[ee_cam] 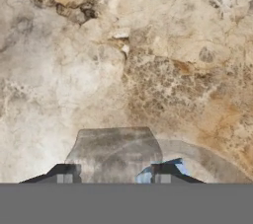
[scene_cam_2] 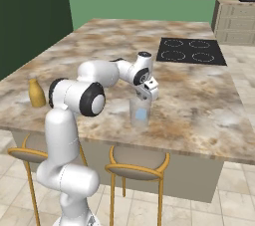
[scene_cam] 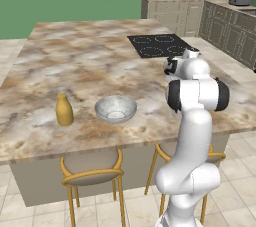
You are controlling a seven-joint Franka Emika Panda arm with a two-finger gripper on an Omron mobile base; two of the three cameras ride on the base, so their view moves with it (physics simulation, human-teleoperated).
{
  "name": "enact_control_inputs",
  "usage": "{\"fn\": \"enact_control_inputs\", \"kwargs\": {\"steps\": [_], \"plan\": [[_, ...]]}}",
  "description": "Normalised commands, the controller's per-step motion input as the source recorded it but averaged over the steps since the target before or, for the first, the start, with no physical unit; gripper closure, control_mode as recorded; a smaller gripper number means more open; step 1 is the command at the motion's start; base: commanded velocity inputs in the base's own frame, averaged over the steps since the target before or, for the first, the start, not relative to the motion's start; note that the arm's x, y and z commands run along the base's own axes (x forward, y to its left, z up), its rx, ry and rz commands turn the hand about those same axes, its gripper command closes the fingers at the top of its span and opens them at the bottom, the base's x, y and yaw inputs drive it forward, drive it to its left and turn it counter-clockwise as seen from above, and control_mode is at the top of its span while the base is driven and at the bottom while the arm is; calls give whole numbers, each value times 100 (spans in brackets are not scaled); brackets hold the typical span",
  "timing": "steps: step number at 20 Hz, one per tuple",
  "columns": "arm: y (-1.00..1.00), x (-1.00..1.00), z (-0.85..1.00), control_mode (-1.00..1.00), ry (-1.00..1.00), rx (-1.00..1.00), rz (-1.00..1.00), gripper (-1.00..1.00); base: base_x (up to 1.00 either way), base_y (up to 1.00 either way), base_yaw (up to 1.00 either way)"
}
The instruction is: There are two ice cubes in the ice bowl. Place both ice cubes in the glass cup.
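Note:
The glass cup [scene_cam_2: 134,122] stands near the counter's front edge with one pale blue ice cube [scene_cam_2: 142,114] inside it. My gripper [scene_cam_2: 146,96] hangs directly over the cup's mouth. In the hand view the gripper [ee_cam: 113,173] is closed on the other ice cube, which shows as a clear grey shape between the fingertips, and the ice cube [ee_cam: 179,167] in the cup peeks out beside the right one. The ice bowl [scene_cam: 103,107] sits further left on the counter. A pale patch lies at its bottom.
A yellow bottle [scene_cam: 64,111] stands left of the bowl, also the bottle [scene_cam_2: 36,93]. A black cooktop [scene_cam: 160,45] is set into the far right of the marble island [scene_cam: 75,61]. Stools [scene_cam: 92,171] stand under the front edge.

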Motion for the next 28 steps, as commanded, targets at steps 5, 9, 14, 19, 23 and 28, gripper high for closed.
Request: {"fn": "enact_control_inputs", "kwargs": {"steps": [5, 9, 14, 19, 23, 28], "plan": [[-18, -18, -3, -100, 0, 0, 0, 100, 0, 0, 0], [-15, -19, 0, -100, 0, 0, 0, 100, 0, 0, 0], [-1, 0, 0, -100, 0, 0, 0, 100, 0, 0, 0], [6, 13, 0, -100, 0, 0, 0, 100, 0, 0, 0], [14, -7, 12, -100, -5, 0, 0, 100, 0, 0, 0], [19, -5, 26, -100, -9, 0, 0, 100, 0, 0, 0]]}}
